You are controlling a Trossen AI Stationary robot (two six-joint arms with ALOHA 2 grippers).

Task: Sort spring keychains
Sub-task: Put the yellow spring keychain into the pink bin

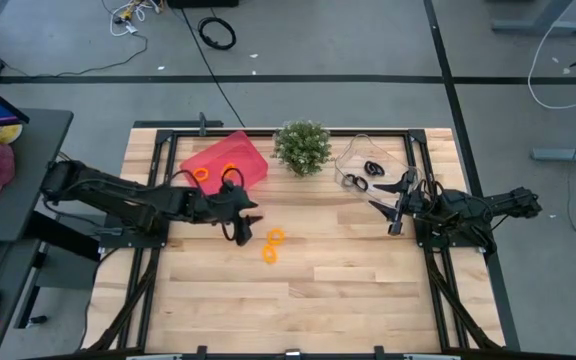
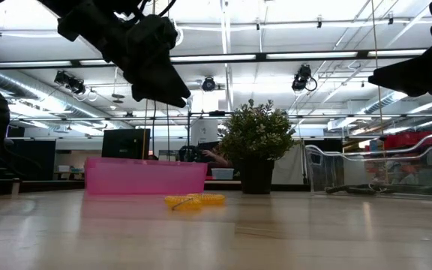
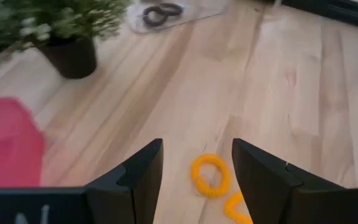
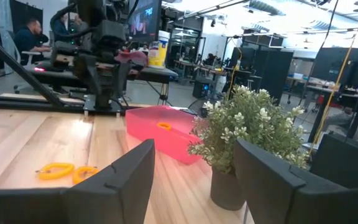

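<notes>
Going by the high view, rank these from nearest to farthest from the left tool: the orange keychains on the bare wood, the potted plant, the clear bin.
From the left tool:
1. Orange keychains, on the bare wood just beside it.
2. Potted plant, at the table's far edge, middle.
3. Clear bin, far right corner, near the right tool.

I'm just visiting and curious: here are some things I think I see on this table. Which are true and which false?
1. Two orange spring keychains lie on the bare wood. True.
2. The pink bin is empty. False: two orange keychains lie in it.
3. The black keychains are in the clear container. True.
4. The potted plant stands at the table's front edge. False: it stands at the back, between the two bins.
5. The left end effector grips an orange keychain. False: it is open and holds nothing.
</notes>
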